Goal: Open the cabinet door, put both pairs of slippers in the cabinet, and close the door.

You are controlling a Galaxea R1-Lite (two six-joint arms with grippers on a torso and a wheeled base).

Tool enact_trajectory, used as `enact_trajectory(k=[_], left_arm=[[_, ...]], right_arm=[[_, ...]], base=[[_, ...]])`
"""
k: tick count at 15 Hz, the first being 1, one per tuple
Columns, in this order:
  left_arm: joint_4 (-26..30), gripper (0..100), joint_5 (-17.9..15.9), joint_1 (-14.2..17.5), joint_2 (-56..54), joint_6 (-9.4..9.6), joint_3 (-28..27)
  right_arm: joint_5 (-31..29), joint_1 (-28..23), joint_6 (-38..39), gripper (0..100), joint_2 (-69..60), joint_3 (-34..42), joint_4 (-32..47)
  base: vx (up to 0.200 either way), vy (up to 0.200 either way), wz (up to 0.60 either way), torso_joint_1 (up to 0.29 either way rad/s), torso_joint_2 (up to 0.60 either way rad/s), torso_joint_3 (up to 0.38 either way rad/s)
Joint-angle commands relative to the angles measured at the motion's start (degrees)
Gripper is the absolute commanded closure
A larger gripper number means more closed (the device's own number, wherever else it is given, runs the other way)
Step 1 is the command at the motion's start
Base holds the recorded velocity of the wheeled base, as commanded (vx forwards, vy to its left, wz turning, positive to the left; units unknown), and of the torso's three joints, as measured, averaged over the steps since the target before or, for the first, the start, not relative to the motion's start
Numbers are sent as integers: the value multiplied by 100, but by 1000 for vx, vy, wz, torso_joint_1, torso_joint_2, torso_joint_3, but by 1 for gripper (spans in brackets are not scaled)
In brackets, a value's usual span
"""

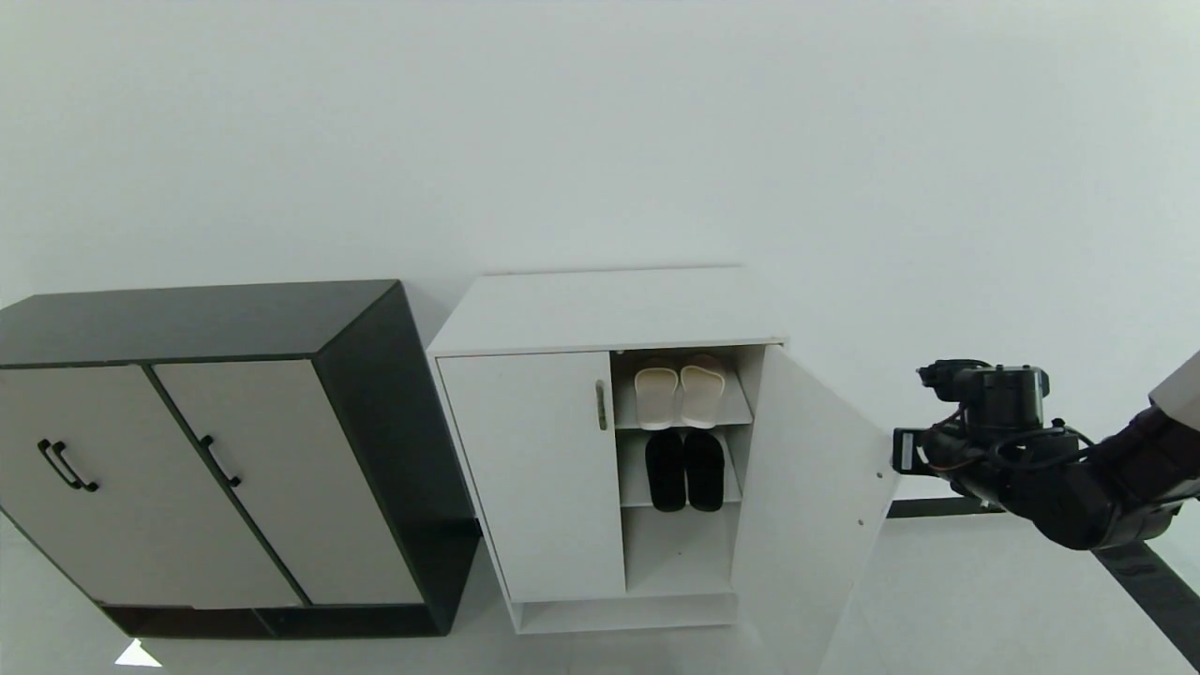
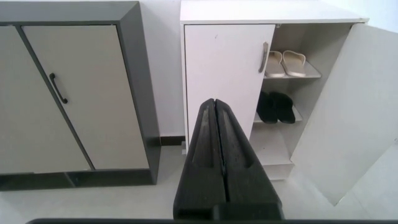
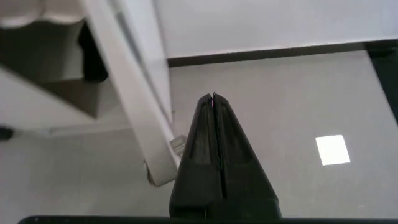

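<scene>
Left end effector (image 2: 216,102) and right end effector (image 3: 213,98) closed — slippers (image 1: 701,394) inside open cabinet (image 1: 525,469)

– What's in the cabinet (image 1: 600,309)?
– The upper pair of slippers (image 1: 680,394) on the top shelf (image 1: 741,414), the lower pair (image 1: 684,469) on the shelf beneath (image 1: 634,492).
– And beside it?
– A second cabinet (image 1: 187,469), at its left.

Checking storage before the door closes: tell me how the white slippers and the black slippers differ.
Colour: the white pair of slippers is pale, the black pair of slippers dark. Shelf: the white pair lies on the top shelf, the black pair on the one below. Shared: each pair lies side by side inside the white two-door cabinet, whose right door stands open.
</scene>
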Motion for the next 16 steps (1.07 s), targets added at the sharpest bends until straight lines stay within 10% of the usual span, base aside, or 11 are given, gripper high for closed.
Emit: enact_trajectory(k=[1,6,16], left_arm=[[0,100,3,4,7,-4,1],[0,100,3,4,7,-13,1],[0,100,12,4,7,-13,1]], right_arm=[[-10,673,30,100,-311,448,-146],[-124,1947,399,100,-689,861,-515],[236,2369,716,100,-917,1581,-1508]], base=[[0,0,0,0,0,0],[0,0,0,0,0,0],[0,0,0,0,0,0]])
